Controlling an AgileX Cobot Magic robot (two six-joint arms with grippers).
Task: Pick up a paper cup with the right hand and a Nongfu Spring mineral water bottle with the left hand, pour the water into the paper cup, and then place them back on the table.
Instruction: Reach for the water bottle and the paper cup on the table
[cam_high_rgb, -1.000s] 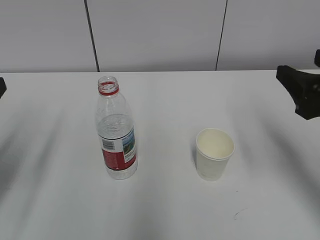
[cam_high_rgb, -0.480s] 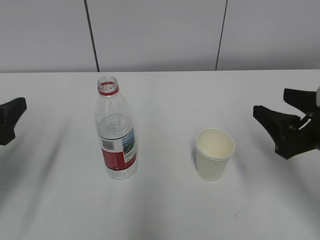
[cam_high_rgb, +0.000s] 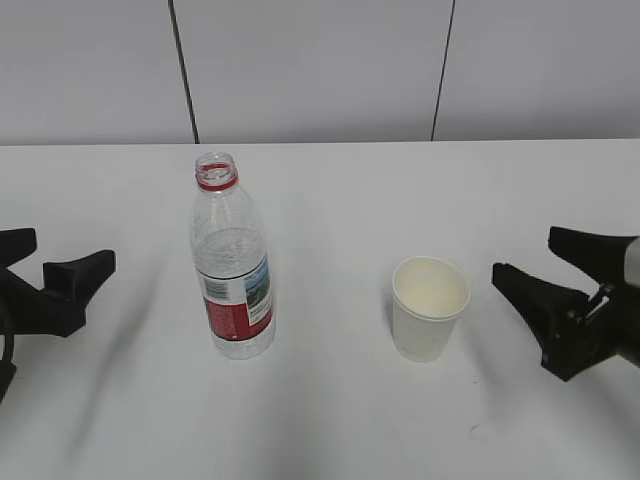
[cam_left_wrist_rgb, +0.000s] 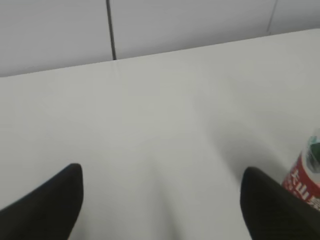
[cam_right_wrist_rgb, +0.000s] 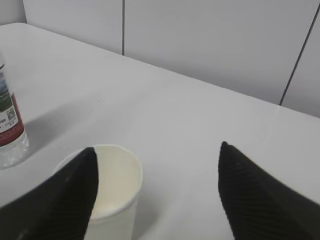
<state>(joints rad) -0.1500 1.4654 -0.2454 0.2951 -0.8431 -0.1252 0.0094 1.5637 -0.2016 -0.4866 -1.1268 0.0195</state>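
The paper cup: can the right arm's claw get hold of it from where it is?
Probably yes. The right gripper is open beside the cup, with only bare table between them.

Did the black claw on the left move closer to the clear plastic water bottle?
Yes. The left gripper slid rightward toward the standing clear plastic water bottle, which stayed put.

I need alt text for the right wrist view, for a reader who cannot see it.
An open black gripper points at an empty white paper cup, which stands near its left finger on a white table. A water bottle shows at the left edge.
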